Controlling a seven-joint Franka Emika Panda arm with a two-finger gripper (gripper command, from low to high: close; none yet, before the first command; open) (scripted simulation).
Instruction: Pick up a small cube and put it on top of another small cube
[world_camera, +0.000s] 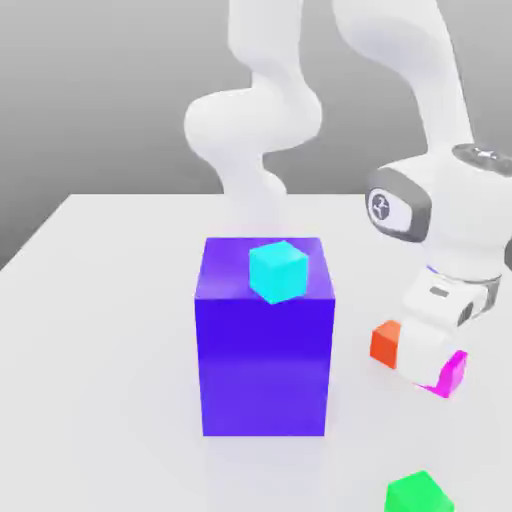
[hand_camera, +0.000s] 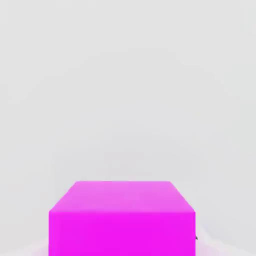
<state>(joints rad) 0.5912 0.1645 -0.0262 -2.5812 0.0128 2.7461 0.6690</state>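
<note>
A Franka Panda arm's gripper (world_camera: 432, 368) sits low over the white table (world_camera: 100, 300), its white hand covering most of the magenta small cube (world_camera: 452, 374), which peeks out just past the hand on the exterior view's right; the hand view looks down on that same cube (hand_camera: 121, 217) close beneath the tool. Whether the fingers are spread or pinching the cube cannot be told. Touching or just beside the hand on its other side lies an orange small cube (world_camera: 385, 343). Nearer the exterior camera than the tool, apart from it, rests the green small cube (world_camera: 418, 494), the stacking target. Farther off, on the exterior view's left of the tool, stands a big blue-purple block (world_camera: 264, 340) with a cyan small cube (world_camera: 277, 271) on top.

The step in hand looks like the grasp: it would go best with the jaws centred squarely on the magenta cube's opposite faces, clear of the orange neighbour, then a straight lift before travelling to the green one. A small round emblem (world_camera: 380, 207) marks the wrist joint; no readable writing appears
</note>
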